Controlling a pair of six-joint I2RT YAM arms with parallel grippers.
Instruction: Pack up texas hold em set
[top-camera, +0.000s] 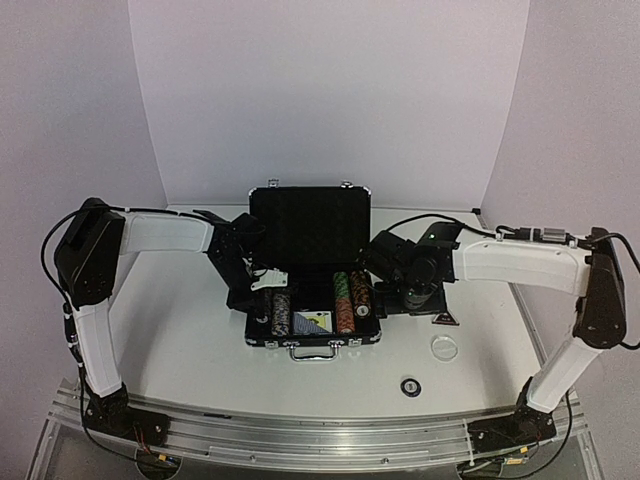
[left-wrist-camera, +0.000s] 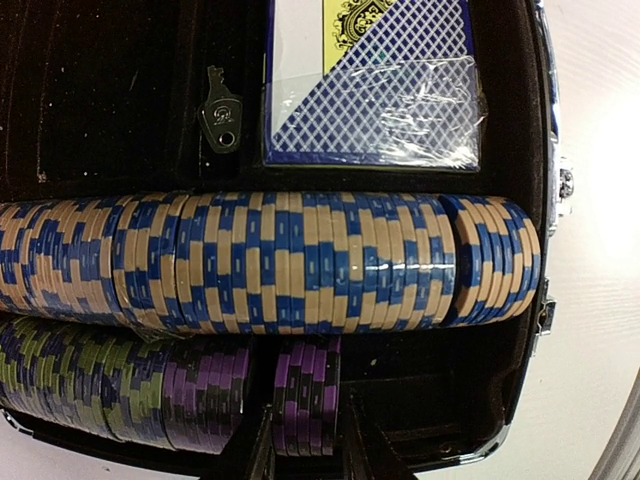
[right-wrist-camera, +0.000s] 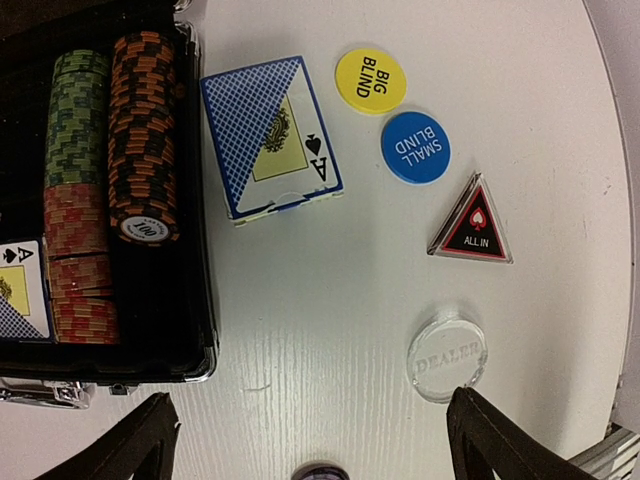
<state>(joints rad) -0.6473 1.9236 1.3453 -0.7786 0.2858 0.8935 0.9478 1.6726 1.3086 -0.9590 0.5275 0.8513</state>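
The black briefcase (top-camera: 310, 215) lies open mid-table with its lid up. My left gripper (top-camera: 265, 290) is inside its left part, shut on a small stack of purple chips (left-wrist-camera: 305, 400), one finger on each side, next to a purple-green row (left-wrist-camera: 110, 380). Right of them are a blue-tan chip row (left-wrist-camera: 280, 265) and a blue-backed deck (left-wrist-camera: 370, 90). My right gripper (right-wrist-camera: 320, 445) is wide open and empty above the table right of the case. Below it lie a second deck (right-wrist-camera: 270, 135), a yellow disc (right-wrist-camera: 370, 80), a blue disc (right-wrist-camera: 415, 147), a dark triangular button (right-wrist-camera: 472, 225) and a clear dealer disc (right-wrist-camera: 447, 358).
A small key (left-wrist-camera: 222, 115) lies on the case floor. Orange-black (right-wrist-camera: 143, 130), green (right-wrist-camera: 75, 120) and red (right-wrist-camera: 80, 270) chip rows fill the case's right side. One loose chip (top-camera: 411, 386) lies near the front edge. White walls close off the back and sides.
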